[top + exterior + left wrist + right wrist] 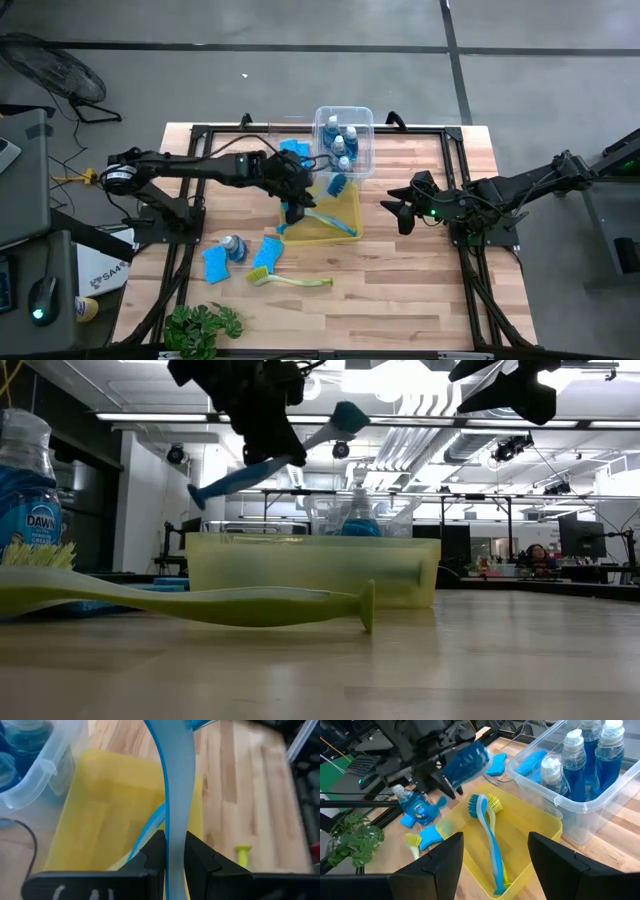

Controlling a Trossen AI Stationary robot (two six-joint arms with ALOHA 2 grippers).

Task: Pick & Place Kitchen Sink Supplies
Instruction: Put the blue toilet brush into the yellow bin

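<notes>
Two dark arms reach over the wooden table (420, 260) from each side. The yellow bin (345, 205) sits in the middle, and the clear bin (362, 120) with soap bottles (343, 140) stands touching it on the far side. The left gripper (292, 208) hangs above the near-left corner of the yellow bin, pinched tight on the handle of a blue dish brush (262, 460). In the low view this brush is up in the air above the bin, tilted, with its bristle head higher and pointing toward the right arm's side. Its long handle runs across the bin, so I think the next move is to lower it and let go inside. One more blue dish brush (487, 840) already lies in the yellow bin, along its length. The right gripper (400, 208) waits just beside the bin's right edge with its fingers about half open and nothing in them. Near the front left of the table lie a yellow-green dish brush (290, 278), two blue sponges (215, 264), and one small soap bottle (232, 246). The left arm is closer to all of these.
</notes>
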